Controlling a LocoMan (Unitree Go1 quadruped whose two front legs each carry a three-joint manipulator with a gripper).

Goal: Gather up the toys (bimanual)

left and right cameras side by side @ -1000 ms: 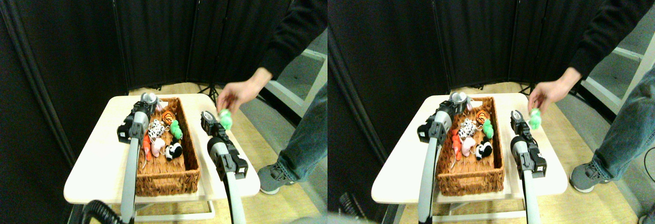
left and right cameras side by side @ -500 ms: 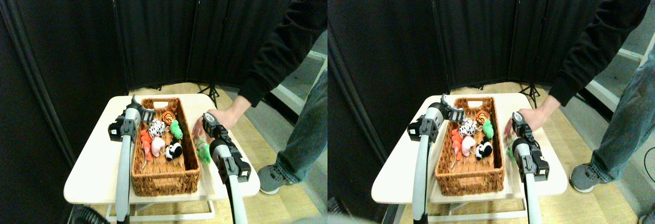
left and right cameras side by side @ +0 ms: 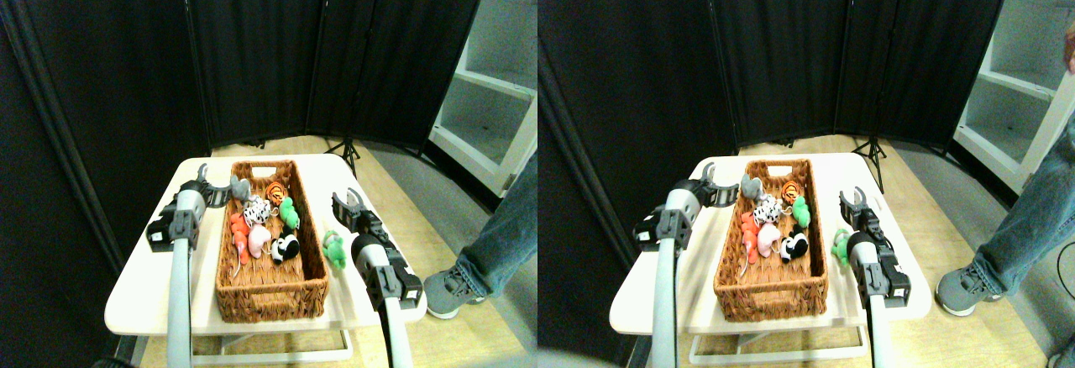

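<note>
A long brown wicker basket point(left and right cameras side by side: 273, 299) stands on the table and holds several toys: grey point(left and right cameras side by side: 241, 188) against the far left wall, tiger point(left and right cameras side by side: 275, 191), cow point(left and right cameras side by side: 257, 212), green point(left and right cameras side by side: 290, 213), red-orange point(left and right cameras side by side: 239, 233), pink point(left and right cameras side by side: 259, 239) and panda point(left and right cameras side by side: 285, 249). Another green toy point(left and right cameras side by side: 335, 250) lies on the table just right of the basket. My left gripper point(left and right cameras side by side: 210, 183) is open just left of the basket's far end, close to the grey toy. My right gripper point(left and right cameras side by side: 347, 202) is open and empty, behind and slightly right of the loose green toy.
The pale table point(left and right cameras side by side: 151, 276) has bare strips on both sides of the basket. A person's jeans leg point(left and right cameras side by side: 508, 225) and grey shoe point(left and right cameras side by side: 449, 288) are at the right, off the table. Black screens point(left and right cameras side by side: 252, 49) and a white shelf point(left and right cameras side by side: 495, 91) stand behind.
The person's hand has set a green toy down right of the basket and pulled away. My left gripper has moved left off the basket, and the grey toy now rests at its far left wall.
</note>
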